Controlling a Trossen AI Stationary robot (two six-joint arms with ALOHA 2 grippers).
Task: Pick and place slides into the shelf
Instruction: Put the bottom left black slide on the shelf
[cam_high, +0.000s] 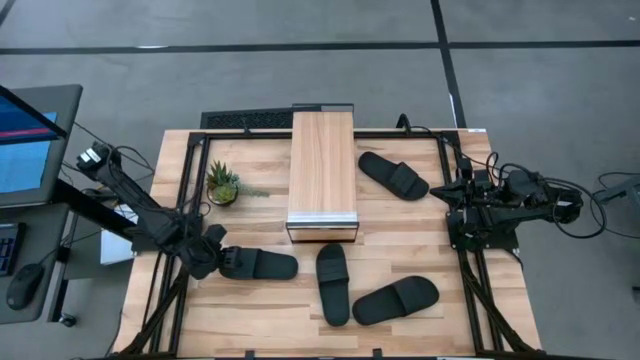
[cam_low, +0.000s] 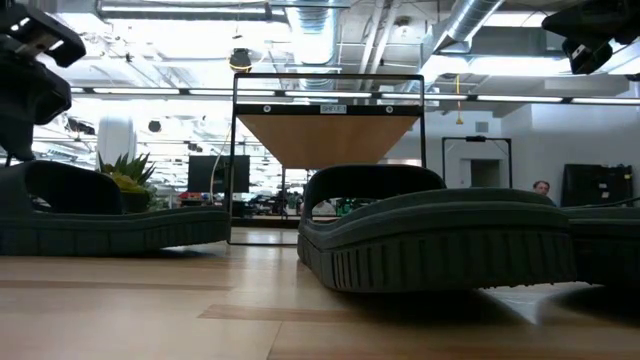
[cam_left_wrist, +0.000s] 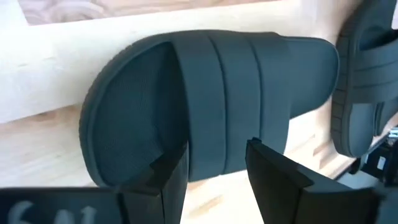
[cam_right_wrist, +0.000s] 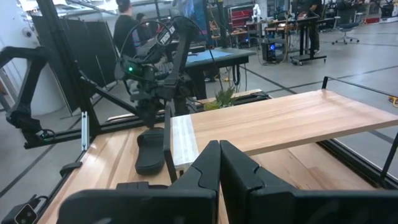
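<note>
Left gripper (cam_high: 222, 262) at the near-left slide (cam_high: 262, 265), shelf not yet loaded.

Its fingers (cam_left_wrist: 163, 180) stand partly apart above the side of the slide's strap, apparently to lift it. Two slides (cam_high: 333, 283) (cam_high: 395, 300) lie nearby, one (cam_high: 393, 175) beside the shelf (cam_high: 322, 175); the right gripper (cam_right_wrist: 219, 163) waits shut at the table's right edge.

Four black slides (cam_high: 395, 176) around wood-topped shelf (cam_high: 322, 165).
</note>
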